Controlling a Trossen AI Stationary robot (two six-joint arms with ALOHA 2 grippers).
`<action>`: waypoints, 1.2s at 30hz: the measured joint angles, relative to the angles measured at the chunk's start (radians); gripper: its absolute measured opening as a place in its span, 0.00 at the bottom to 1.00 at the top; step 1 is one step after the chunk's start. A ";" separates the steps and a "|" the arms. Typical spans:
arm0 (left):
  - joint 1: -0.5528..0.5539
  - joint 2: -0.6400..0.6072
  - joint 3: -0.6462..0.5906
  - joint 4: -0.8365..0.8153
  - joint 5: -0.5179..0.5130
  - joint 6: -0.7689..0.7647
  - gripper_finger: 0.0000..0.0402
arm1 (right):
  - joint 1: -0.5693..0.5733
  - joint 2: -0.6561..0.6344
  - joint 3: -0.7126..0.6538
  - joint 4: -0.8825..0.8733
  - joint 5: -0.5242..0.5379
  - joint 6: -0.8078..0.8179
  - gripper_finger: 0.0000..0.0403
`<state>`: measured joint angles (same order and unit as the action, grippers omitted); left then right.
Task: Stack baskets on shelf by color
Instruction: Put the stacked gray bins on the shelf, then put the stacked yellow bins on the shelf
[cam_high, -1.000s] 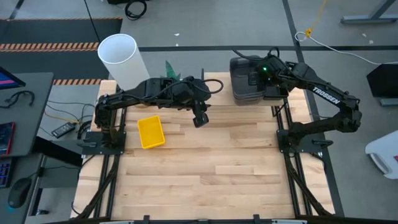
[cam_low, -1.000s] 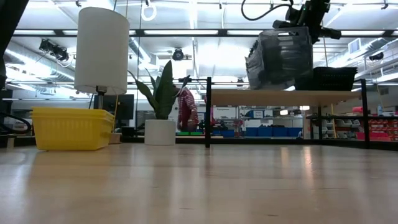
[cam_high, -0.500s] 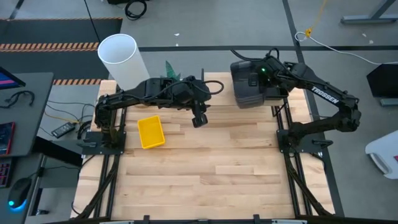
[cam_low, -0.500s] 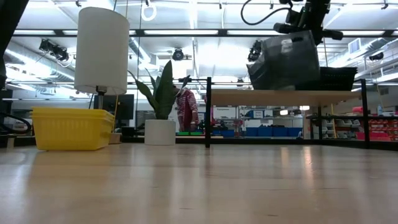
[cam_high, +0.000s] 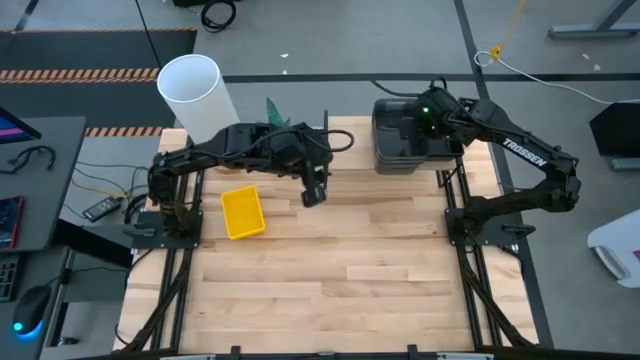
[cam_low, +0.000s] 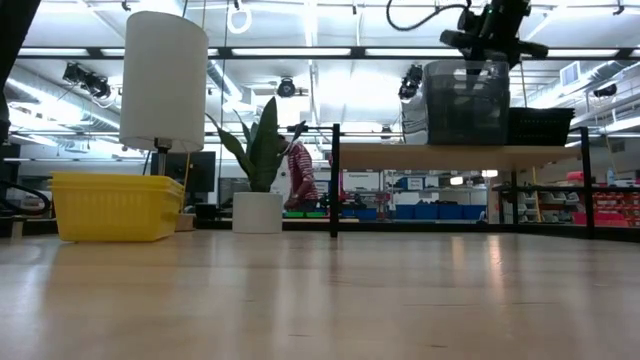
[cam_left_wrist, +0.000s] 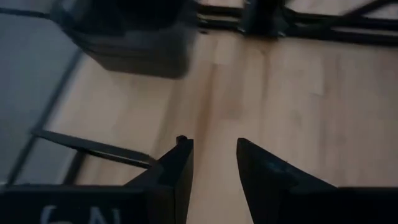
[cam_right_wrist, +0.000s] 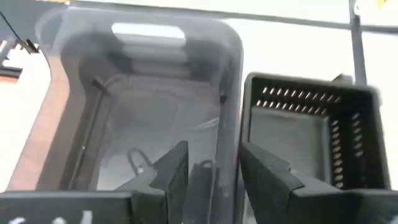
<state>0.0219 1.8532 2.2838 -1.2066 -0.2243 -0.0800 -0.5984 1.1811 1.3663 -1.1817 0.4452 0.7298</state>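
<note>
1. Open around the side wall of the grey basket (cam_high: 400, 137), my right end effector (cam_high: 428, 112) sits over the shelf (cam_low: 460, 153) at the far right of the surface (cam_high: 340, 270). In the right wrist view my two fingers (cam_right_wrist: 171, 171) straddle the wall of the grey basket that faces the black basket (cam_right_wrist: 311, 140), narrowly spaced with the plastic between them.

2. From the low view, the grey basket looks level, with its base down at the shelf board. It appears tall enough to be a nested stack, though I cannot count the layers.

3. The relation that matters now: the basket rests on the shelf beneath my right end effector, and the black basket stands just beside it on the side away from the left arm, near the straddled wall. I judge that my way out is straight up, since any sideways drift toward the black basket risks nudging it.

4. My left end effector (cam_high: 313, 192) hangs above the surface near the middle, fingers (cam_left_wrist: 180, 171) slightly apart and holding nothing.

5. The yellow basket (cam_high: 243, 212) lies on the surface toward the left arm's base from that end effector, near it and well apart from the shelf. Its long axis runs roughly front to back with a slight tilt. My left arm is plainly the nearer one for it, so I judge that pick falls to the left.
</note>
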 joint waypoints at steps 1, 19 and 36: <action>0.000 -0.005 0.001 -0.015 0.034 -0.002 0.32 | -0.002 -0.002 0.011 -0.003 0.004 -0.017 0.37; -0.116 -0.006 0.000 -0.365 0.037 -0.111 0.32 | 0.098 -0.012 0.290 0.305 0.027 -0.495 0.38; -0.228 -0.067 -0.487 -0.264 -0.026 -0.274 0.32 | 0.247 -0.011 0.281 0.524 -0.096 -0.704 0.38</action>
<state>-0.2062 1.7860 1.7964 -1.4710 -0.2500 -0.3540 -0.3514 1.1706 1.6470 -0.6577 0.3495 0.0261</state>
